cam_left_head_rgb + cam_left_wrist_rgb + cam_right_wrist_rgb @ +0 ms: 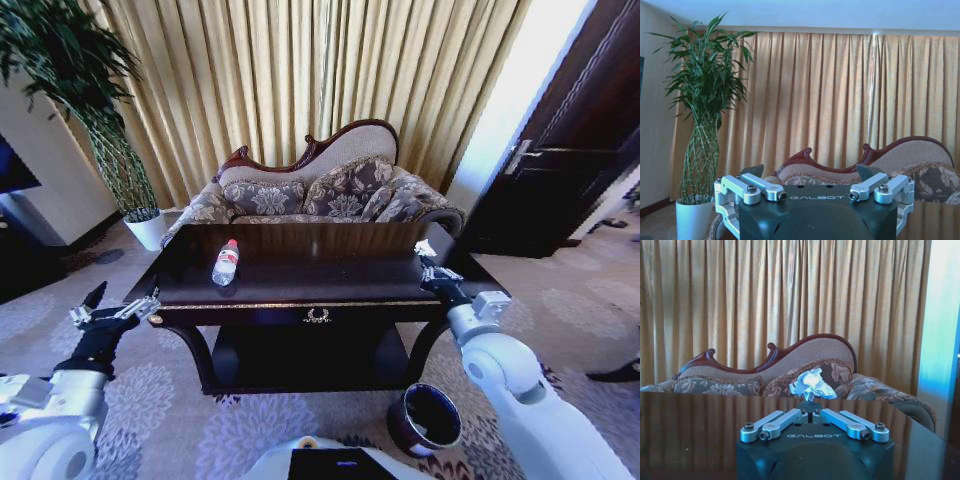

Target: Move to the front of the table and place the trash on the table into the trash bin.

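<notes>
Dark glossy table (300, 285) | crumpled white paper (812, 385) in right pincer (810, 405)

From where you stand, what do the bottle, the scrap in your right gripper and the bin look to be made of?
The bottle looks like clear thin plastic with a red cap and label; you can see through its body. The scrap held by the right gripper looks like white paper, matte and crumpled into sharp creases. The trash bin is dark maroon with a shiny rim, possibly metal or glossy plastic.
</notes>
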### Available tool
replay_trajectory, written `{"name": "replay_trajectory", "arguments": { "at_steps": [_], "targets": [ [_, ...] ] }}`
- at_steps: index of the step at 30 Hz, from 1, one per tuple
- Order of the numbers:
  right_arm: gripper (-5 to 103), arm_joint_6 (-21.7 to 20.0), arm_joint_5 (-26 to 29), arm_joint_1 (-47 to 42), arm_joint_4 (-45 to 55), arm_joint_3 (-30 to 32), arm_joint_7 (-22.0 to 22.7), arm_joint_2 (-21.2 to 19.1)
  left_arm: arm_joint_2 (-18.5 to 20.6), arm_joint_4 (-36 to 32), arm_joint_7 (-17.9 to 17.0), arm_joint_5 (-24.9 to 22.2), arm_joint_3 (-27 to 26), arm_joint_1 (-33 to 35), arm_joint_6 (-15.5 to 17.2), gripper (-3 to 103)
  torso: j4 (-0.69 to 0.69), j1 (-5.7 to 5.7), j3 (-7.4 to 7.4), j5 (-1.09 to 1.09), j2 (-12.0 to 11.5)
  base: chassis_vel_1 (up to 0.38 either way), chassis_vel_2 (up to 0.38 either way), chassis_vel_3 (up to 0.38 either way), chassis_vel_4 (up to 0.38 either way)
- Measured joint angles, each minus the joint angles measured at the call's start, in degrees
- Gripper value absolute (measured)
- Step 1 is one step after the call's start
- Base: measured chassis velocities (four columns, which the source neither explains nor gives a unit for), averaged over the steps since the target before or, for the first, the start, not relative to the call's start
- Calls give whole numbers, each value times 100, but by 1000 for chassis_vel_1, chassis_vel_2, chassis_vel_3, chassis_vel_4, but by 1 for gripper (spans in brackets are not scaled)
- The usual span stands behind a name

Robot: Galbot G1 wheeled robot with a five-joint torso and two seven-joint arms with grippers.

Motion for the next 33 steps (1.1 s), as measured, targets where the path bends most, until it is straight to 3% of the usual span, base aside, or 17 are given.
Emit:
{"name": "replay_trajectory", "arguments": {
  "at_steps": [21, 27, 33],
  "targets": [
    [0, 98, -139, -124, -337, -89, 52, 178, -61, 0, -10, 27, 6, -19, 5, 100, 0, -2, -1, 0, 1, 106, -102, -103, 98],
    [0, 96, -515, -571, -877, -162, 52, 360, -60, 2, -14, 22, 1, -61, 3, 100, 0, 0, 0, -1, 1, 7, -13, -20, 8],
    [0, 62, -992, -765, -2087, -491, -331, 680, -87, 3, -17, 10, -15, -77, -2, 100, -1, 2, 1, 1, 0, 0, 0, 0, 0]
  ]
}}
